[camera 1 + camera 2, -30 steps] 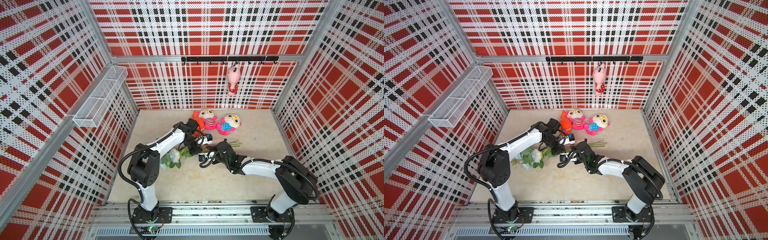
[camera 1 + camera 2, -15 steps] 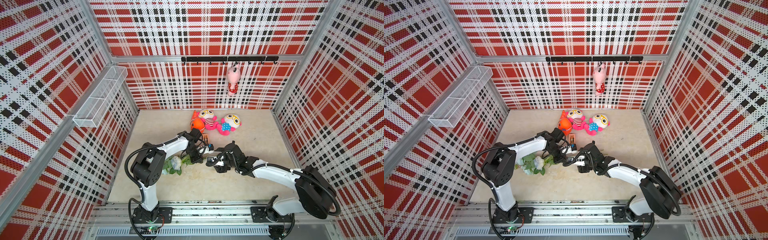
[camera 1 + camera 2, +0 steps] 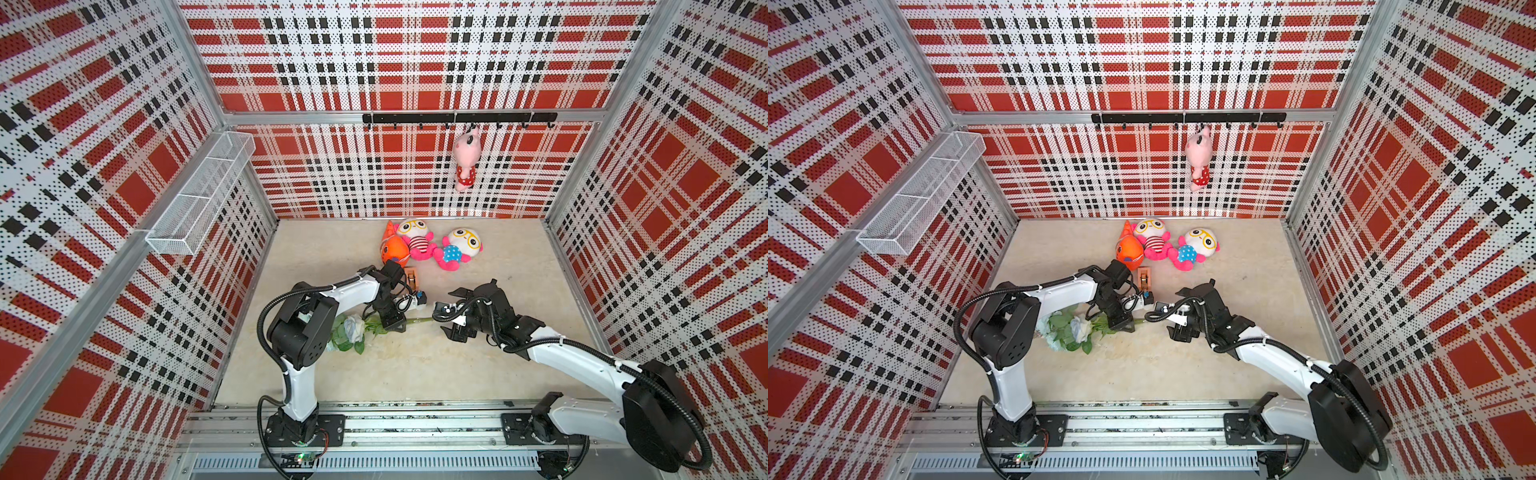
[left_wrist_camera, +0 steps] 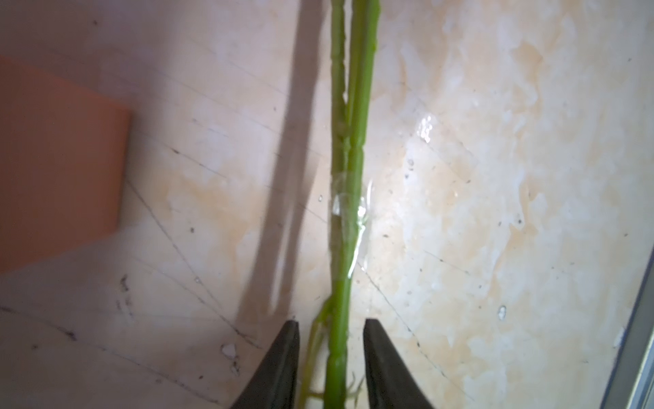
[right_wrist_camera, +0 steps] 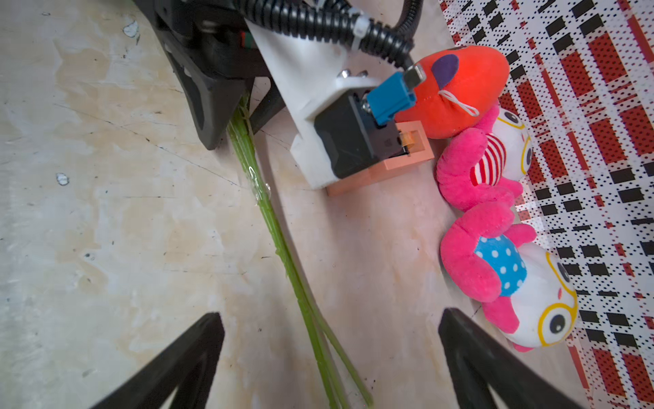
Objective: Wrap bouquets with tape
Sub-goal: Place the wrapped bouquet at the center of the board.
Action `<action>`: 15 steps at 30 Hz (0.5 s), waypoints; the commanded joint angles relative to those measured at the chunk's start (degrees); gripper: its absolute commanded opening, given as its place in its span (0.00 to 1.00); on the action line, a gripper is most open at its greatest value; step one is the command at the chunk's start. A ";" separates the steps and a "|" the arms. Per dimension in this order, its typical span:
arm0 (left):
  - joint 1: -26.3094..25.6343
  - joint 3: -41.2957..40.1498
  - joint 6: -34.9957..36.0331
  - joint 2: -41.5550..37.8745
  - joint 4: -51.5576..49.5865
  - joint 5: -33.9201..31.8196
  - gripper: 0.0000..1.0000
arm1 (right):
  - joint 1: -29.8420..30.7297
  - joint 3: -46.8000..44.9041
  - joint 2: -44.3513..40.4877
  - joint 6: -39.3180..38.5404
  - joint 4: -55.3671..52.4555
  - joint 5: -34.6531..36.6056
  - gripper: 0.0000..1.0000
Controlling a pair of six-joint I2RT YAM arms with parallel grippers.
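The loose bunch of artificial white and pale-blue roses with green leaves and long thin green stems (image 3: 356,330) lay flat on the beige marbled tabletop (image 3: 415,365), its blooms beside the left arm's elbow joint and its stems running toward the right arm; in the left wrist view a clear band of tape (image 4: 348,216) showed around the stems. The left hand (image 4: 331,357) stood over the stems with its black fingers (image 4: 283,354) slightly parted, one on each side of the stems and not pressing them. The right hand (image 5: 331,354) was spread wide above the stem ends, gripping nothing. The small peach block-shaped tape dispenser (image 3: 412,277) sat just behind the left wrist, close to the orange plush fish (image 3: 394,252); two pink plush dolls with yellow glasses (image 3: 436,249) lay beside the fish near the back wall; a pink plush toy (image 3: 466,162) hung from the black hook rail (image 3: 457,118).
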 commanded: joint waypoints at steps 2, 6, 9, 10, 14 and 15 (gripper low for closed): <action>0.17 2.82 0.77 -0.54 -1.24 -0.48 0.44 | -0.97 -0.46 -1.37 1.54 0.91 -0.12 1.00; 0.50 4.70 0.55 -0.85 -2.34 -0.97 0.65 | -2.14 -0.52 -1.97 2.80 1.50 -0.07 1.00; 0.67 5.99 0.59 -1.99 -2.79 -1.25 0.98 | -3.54 -0.67 -3.02 4.13 2.32 -1.48 1.00; 0.69 6.31 0.49 -2.43 -2.79 -1.32 0.98 | -3.86 -0.91 -3.43 4.43 2.70 -1.92 1.00; 1.03 7.96 0.03 -5.16 -3.24 -1.79 0.98 | -7.44 -1.37 -4.71 10.21 6.38 -3.91 1.00; 1.55 8.08 -0.31 -6.35 -2.76 -1.78 0.98 | -9.28 -1.38 -4.96 13.08 7.93 -4.55 1.00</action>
